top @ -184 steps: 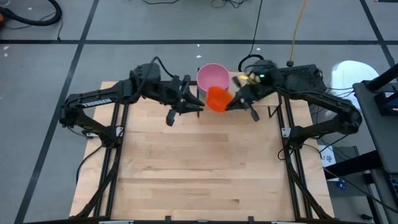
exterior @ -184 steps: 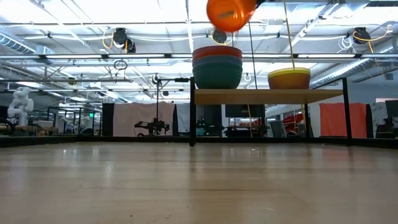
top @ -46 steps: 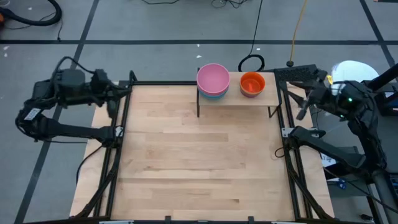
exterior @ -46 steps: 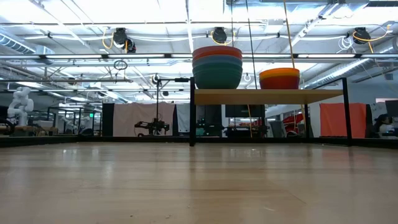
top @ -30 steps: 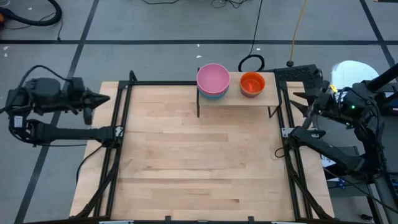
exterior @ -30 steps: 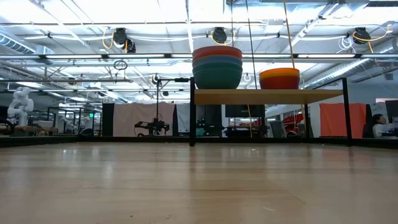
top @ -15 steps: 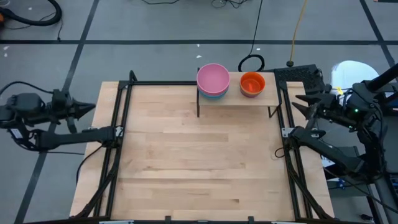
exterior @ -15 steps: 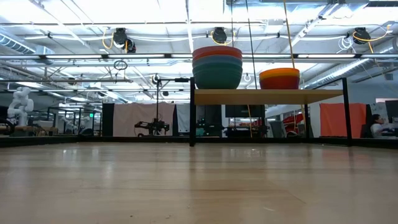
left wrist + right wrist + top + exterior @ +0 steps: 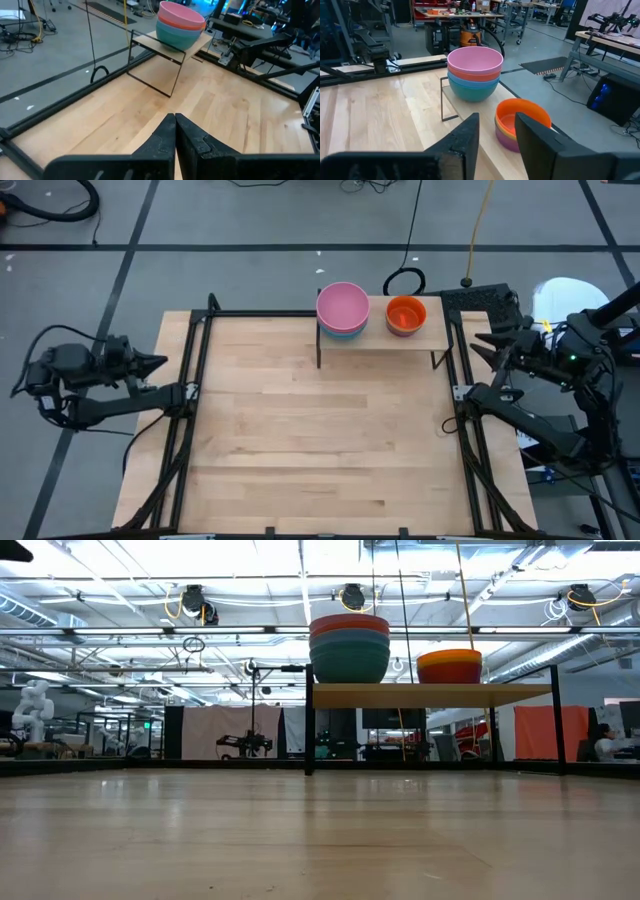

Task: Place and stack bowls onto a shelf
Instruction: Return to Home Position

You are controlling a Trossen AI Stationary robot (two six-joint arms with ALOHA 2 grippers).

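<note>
Both arms have drawn back from the shelf to the table's sides. Over the last half second only the left one shifts, folding a little nearer the table edge. The left gripper [image 9: 175, 127] is pressed together and empty, aimed across the table [image 9: 320, 430]. The right gripper [image 9: 492, 350] is spread and empty, just off the right side.

The shelf [image 9: 434, 332] stands at the far edge with two stacks side by side, not touching. The pink bowl [image 9: 342, 306] tops one and the orange bowl [image 9: 405, 313] tops the other.

Homing well probably means slow folding. Elbows should stay clear of the frame, with no swing toward the shelf, since a knock could topple either stack.
</note>
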